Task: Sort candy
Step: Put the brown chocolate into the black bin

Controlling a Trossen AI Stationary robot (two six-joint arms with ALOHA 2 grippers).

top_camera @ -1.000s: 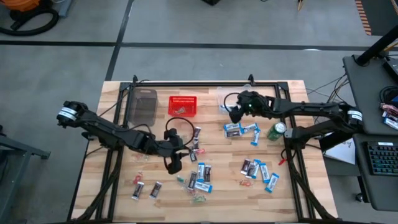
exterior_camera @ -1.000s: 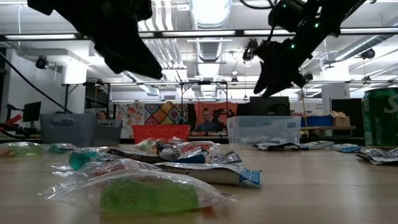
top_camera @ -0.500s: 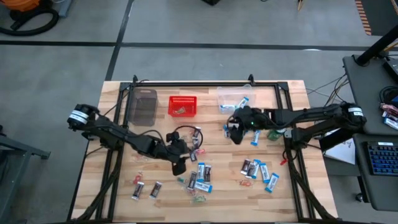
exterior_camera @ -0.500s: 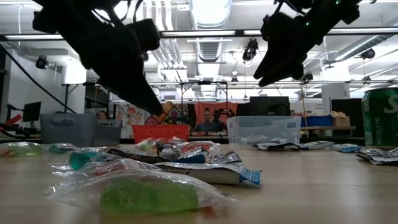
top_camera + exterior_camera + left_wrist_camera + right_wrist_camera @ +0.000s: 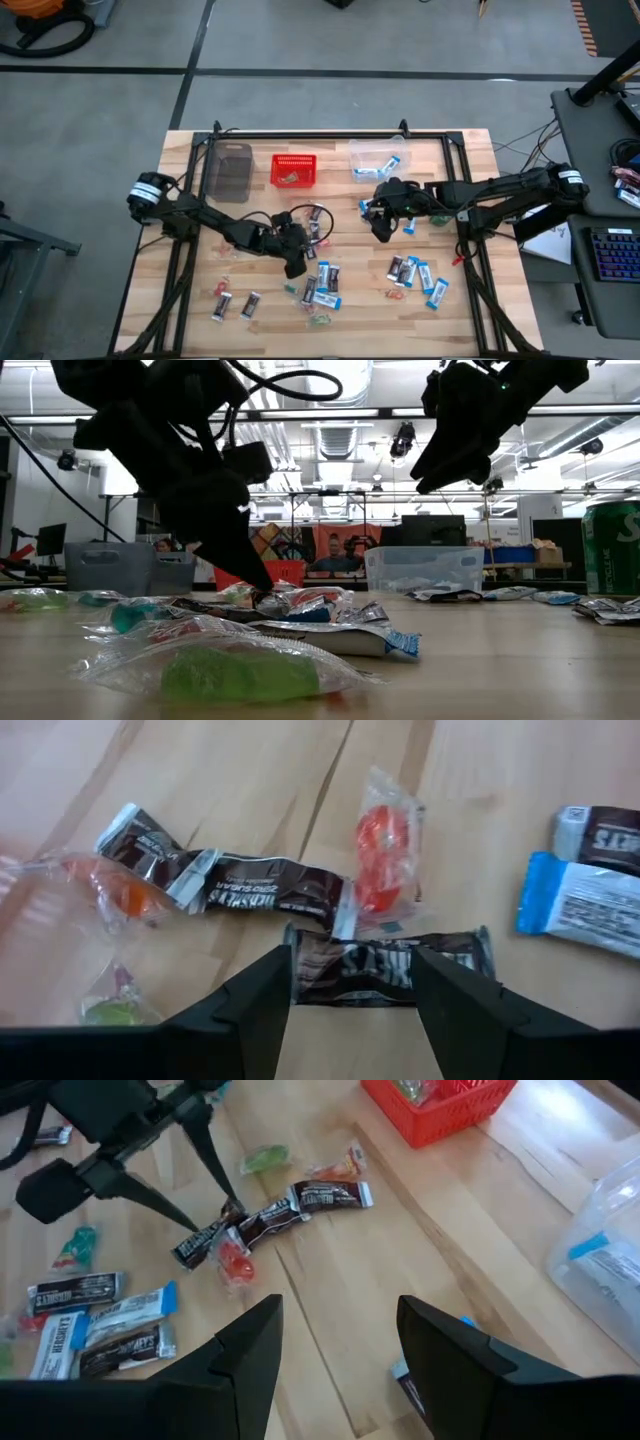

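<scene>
Wrapped candy lies scattered over the wooden table: blue-and-white packets [image 5: 375,207], dark brown mini bars [image 5: 222,305] and small red, green and orange twist-wrapped pieces [image 5: 385,870]. My left gripper [image 5: 295,264] is open and low over the middle cluster. Its fingers straddle a dark brown bar [image 5: 385,965] that lies flat on the wood. My right gripper [image 5: 382,228] is open and empty, high above the table [image 5: 425,475], near the blue packets. In the right wrist view it [image 5: 340,1305] looks toward the left gripper [image 5: 225,1200] and the cluster. My left gripper has its open fingers [image 5: 265,995] pointing down from above, one on each side of the dark brown bar's left half [image 5: 340,965]. The bar lies flat on the table. I cannot tell whether the fingertips touch it.
A red mesh basket [image 5: 293,170], a grey bin [image 5: 228,170] and a clear bin [image 5: 375,158] holding blue packets stand along the far edge. A green can [image 5: 443,210] stands right of my right gripper. More candy lies near the near edge [image 5: 320,290].
My left gripper has come down from well above the table to the candy cluster, shifting slightly toward the table's right edge. My right gripper has moved away from the clear bin toward the near edge, staying high.
</scene>
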